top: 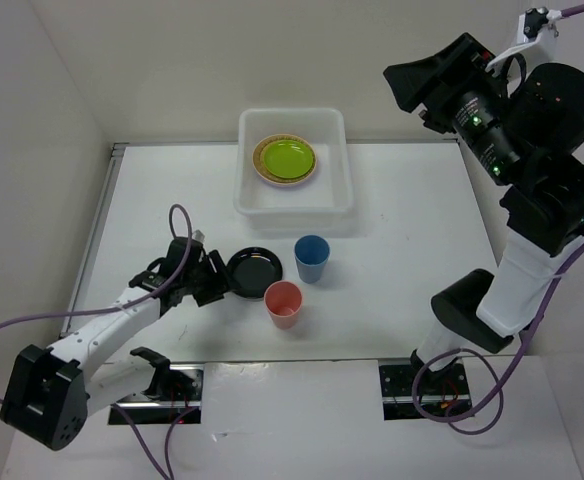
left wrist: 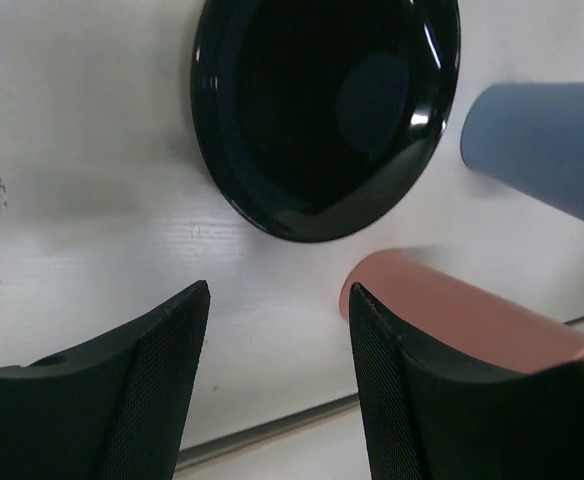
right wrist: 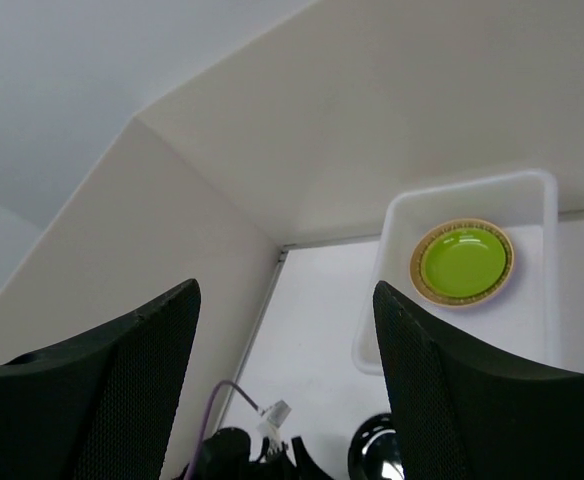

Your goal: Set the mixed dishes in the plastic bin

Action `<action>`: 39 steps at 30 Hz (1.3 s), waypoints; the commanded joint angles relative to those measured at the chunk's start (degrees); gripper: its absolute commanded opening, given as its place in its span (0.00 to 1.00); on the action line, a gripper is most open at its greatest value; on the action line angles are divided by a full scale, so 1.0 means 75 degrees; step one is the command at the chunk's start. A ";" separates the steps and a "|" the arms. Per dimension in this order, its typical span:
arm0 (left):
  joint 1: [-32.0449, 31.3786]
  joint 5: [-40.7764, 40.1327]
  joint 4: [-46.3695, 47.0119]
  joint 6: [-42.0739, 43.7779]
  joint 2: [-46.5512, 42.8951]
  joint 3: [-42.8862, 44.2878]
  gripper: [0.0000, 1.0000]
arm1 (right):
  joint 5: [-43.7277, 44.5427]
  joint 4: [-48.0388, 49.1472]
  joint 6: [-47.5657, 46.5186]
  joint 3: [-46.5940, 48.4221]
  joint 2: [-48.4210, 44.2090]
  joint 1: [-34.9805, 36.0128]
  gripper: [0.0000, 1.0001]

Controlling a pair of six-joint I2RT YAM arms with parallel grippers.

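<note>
The white plastic bin (top: 246, 196) stands at the back middle of the table. A lime green plate (top: 285, 157) lies in it on a woven tan plate (top: 260, 171). A black plate (top: 255, 271), a blue cup (top: 312, 257) and a pink cup (top: 284, 303) sit on the table in front of the bin. My left gripper (top: 217, 279) is open and empty at the black plate's left edge. In the left wrist view the black plate (left wrist: 322, 110) lies just beyond the gripper (left wrist: 277, 300). My right gripper (top: 400, 85) is open and empty, raised high at the upper right.
The right wrist view looks down on the bin (right wrist: 402, 205), the green plate (right wrist: 462, 262) and the black plate (right wrist: 375, 455). The pink cup (left wrist: 462, 315) lies close to my left gripper's right finger (left wrist: 392, 370), and the blue cup (left wrist: 547, 150) is beyond it. White walls enclose the table's left and back.
</note>
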 commanded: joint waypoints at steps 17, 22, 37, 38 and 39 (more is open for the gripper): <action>-0.0155 -0.0584 0.2838 -0.1031 0.2972 -0.0026 0.61 | 0.0317 -0.0453 -0.0453 -0.1302 -0.1370 0.0016 0.76; -0.0155 -0.0655 0.3083 -0.1171 0.3207 -0.0178 0.52 | 0.0317 -0.0453 -0.0453 -0.1196 -0.1218 0.0016 0.76; -0.0155 -0.0972 0.4291 -0.2051 0.3347 -0.1081 0.28 | 0.0247 -0.0453 -0.0453 -0.0974 -0.0995 0.0016 0.76; -0.0155 -0.0972 0.4291 -0.2051 0.3429 -0.1151 0.26 | 0.0247 -0.0453 -0.0453 -0.0974 -0.0995 0.0016 0.76; -0.0155 -0.0972 0.4361 -0.2132 0.3429 -0.1151 0.25 | 0.0247 -0.0453 -0.0453 -0.0974 -0.0995 0.0016 0.76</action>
